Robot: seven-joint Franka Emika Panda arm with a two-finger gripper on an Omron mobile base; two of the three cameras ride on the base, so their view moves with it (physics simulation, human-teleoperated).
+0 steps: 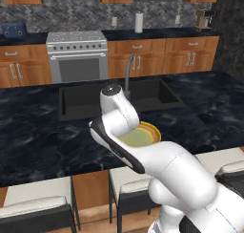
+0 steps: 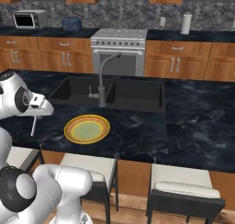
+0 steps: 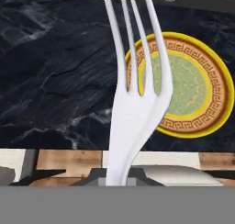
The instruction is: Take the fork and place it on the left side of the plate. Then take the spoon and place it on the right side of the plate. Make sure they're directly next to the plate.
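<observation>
My gripper is shut on the fork, gripping the base of its handle. In the hand view the tines point away from me and cross the left rim of the plate. The plate, with its yellow rim, orange ring and pale green centre, lies flat on the dark counter near the front edge. From the right base view, the gripper hovers above the counter left of the plate, and the fork hangs down from it. My arm covers part of the plate in the left base view. The spoon is out of view.
A black sink with a grey faucet sits just behind the plate. Stools with white seats stand under the counter's front edge. A stove and wooden cabinets line the far wall. Bare dark counter stretches right of the plate.
</observation>
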